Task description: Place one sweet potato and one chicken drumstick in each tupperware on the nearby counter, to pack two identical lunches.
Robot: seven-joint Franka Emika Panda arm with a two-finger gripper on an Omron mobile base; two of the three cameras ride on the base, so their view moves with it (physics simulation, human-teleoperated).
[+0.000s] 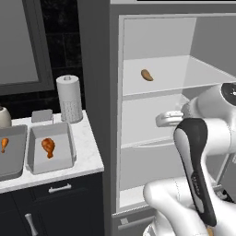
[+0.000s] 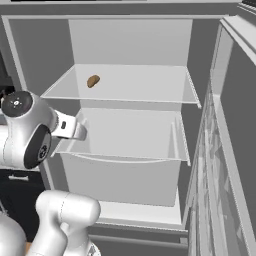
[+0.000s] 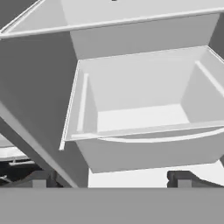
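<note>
The tool (image 3: 111, 178) stood with its fingers spread wide and nothing between them, facing the open fridge (image 1: 115, 115) just in front of the middle drawer (image 3: 140, 113), whose front lip lay clear of the fingertips (image 3: 39, 178). The drawer held open room from wall to wall. On the upper shelf (image 2: 150, 85) a sweet potato (image 2: 93, 80) lay near the left rear, well back from the shelf's front edge, with bare shelf all to its right. On the counter (image 1: 90, 152), left of the fridge, two tupperware trays sat side by side, touching or nearly so: the right one (image 1: 50, 147) near the counter's right end held a chicken drumstick (image 1: 48, 147), the left one (image 1: 11, 152) held another drumstick (image 1: 4, 144). A paper towel roll (image 1: 69, 98) stood at the counter's back edge behind them.
</note>
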